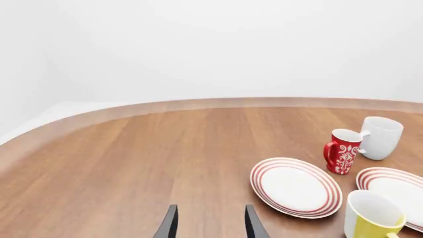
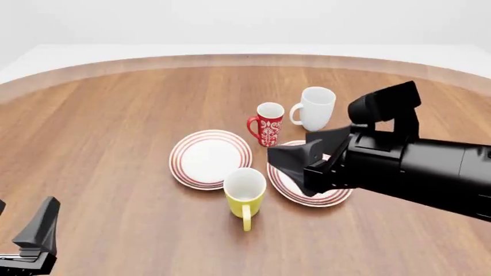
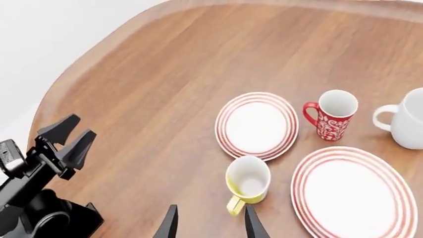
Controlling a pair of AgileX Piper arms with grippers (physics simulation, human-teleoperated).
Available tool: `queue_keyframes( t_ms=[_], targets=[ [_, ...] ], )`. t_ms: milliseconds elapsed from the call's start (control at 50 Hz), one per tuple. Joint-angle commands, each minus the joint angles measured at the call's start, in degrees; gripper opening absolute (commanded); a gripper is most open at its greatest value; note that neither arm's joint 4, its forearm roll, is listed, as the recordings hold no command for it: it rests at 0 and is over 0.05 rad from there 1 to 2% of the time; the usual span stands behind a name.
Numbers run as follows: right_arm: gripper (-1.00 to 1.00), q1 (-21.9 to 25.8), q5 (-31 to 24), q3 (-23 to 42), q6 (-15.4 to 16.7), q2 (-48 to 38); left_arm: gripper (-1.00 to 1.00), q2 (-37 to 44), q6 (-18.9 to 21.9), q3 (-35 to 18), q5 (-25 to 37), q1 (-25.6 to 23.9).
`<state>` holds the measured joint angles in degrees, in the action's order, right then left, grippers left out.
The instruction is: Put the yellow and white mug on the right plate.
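Observation:
The yellow and white mug (image 2: 245,194) stands upright on the table between the two plates, its handle toward the near edge. It also shows in the right wrist view (image 3: 248,180) and the left wrist view (image 1: 371,218). The right plate (image 2: 332,198) lies just right of it, partly hidden by my right gripper (image 2: 288,167). That gripper hangs open and empty above the plate's left part, close to the mug; its fingers (image 3: 170,224) show in the right wrist view. My left gripper (image 2: 25,225) is open and empty at the near left; the left wrist view (image 1: 210,225) shows it too.
The smaller red-ringed plate (image 2: 210,158) lies left of the mug. A red patterned mug (image 2: 268,123) and a taller white mug (image 2: 315,107) stand behind the plates. The table's curved far edge (image 2: 245,57) runs across the back.

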<state>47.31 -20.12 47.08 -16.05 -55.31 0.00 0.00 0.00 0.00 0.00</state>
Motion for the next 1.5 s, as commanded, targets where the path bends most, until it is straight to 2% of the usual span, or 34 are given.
queue_keyframes(
  t_ms=[20,40,80,100,180,380,540,720,880,1000,1140,1500],
  targets=[
    [1.0,0.78,1.07,1.54,-2.86,-3.2,1.0,0.0,0.0,0.0,0.0,0.0],
    [1.0,-1.13,0.92,1.0,-3.23,-2.08,1.0,0.0,0.0,0.0,0.0,0.0],
    [1.0,-0.85,1.39,0.72,-4.51,-1.92,1.0,0.0,0.0,0.0,0.0,0.0],
    [1.0,-0.5,2.1,0.02,-6.21,-1.63,1.0,0.0,0.0,0.0,0.0,0.0],
    [1.0,-0.55,3.43,-1.66,-6.7,-2.32,1.0,0.0,0.0,0.0,0.0,0.0],
    [1.0,-2.83,4.23,-3.55,-5.9,-3.24,1.0,0.0,0.0,0.0,0.0,0.0],
    [1.0,-1.79,6.74,-5.4,-6.28,-5.67,1.0,0.0,0.0,0.0,0.0,0.0],
    [1.0,-2.65,7.12,-5.67,-4.98,-7.07,1.0,0.0,0.0,0.0,0.0,0.0],
    [1.0,-1.61,8.16,-5.47,-3.3,-10.99,1.0,0.0,0.0,0.0,0.0,0.0],
    [1.0,-1.77,8.19,-4.72,-3.47,-11.84,1.0,0.0,0.0,0.0,0.0,0.0],
    [1.0,-1.96,11.07,-5.85,-3.68,-14.57,1.0,0.0,0.0,0.0,0.0,0.0],
    [1.0,-0.61,16.23,-9.44,-6.36,-17.16,1.0,0.0,0.0,0.0,0.0,0.0]
  ],
)
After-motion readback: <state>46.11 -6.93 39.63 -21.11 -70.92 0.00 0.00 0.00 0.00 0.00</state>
